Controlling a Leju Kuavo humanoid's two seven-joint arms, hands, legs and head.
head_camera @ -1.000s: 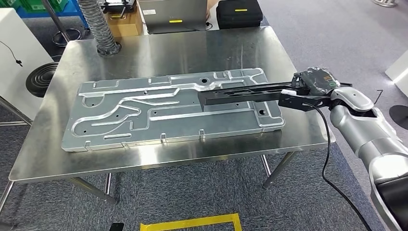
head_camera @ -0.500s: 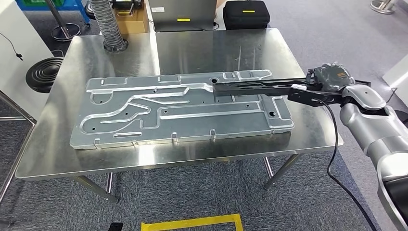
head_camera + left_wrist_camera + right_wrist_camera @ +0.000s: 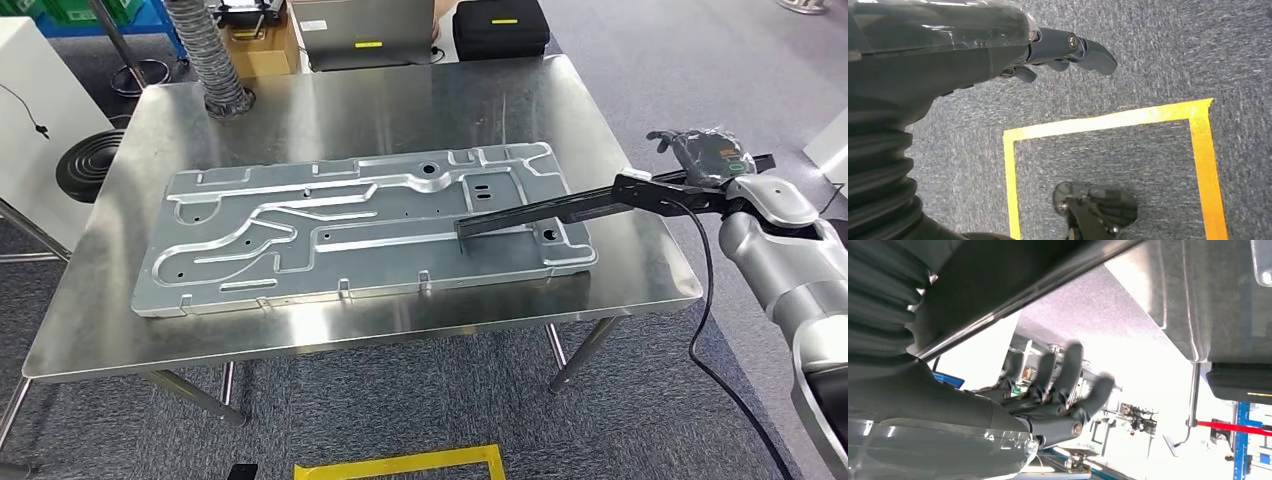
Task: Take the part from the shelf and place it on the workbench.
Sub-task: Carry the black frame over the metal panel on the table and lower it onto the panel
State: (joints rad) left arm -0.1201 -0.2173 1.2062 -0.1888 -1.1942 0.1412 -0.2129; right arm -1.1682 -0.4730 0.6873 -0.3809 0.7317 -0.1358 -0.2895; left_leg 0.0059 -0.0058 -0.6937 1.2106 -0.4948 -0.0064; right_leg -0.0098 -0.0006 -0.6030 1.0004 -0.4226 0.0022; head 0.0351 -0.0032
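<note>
A long black part point(image 3: 540, 208) slants over the right end of a large ribbed aluminium plate point(image 3: 300, 230) on the steel workbench point(image 3: 400, 110). Its far end is down on the plate, and its near end lies at my right hand point(image 3: 705, 155) beyond the bench's right edge. In the right wrist view that hand point(image 3: 1048, 390) has its fingers point(image 3: 1068, 365) stretched out and apart with nothing between them, and the part point(image 3: 1013, 275) runs along its other side. My left hand point(image 3: 998, 50) hangs over the carpet, empty, fingers extended.
At the bench's far edge are a ribbed hose point(image 3: 210, 60), a cardboard box point(image 3: 265, 55), a grey case point(image 3: 360, 30) and a black case point(image 3: 500, 30). A white cabinet point(image 3: 30, 120) stands at the left. Yellow tape point(image 3: 400, 465) marks the floor in front.
The view has shifted a little. The part was level above the plate and now tilts, with its far end lowered onto the plate nearer the front. My right hand's fingers have spread.
</note>
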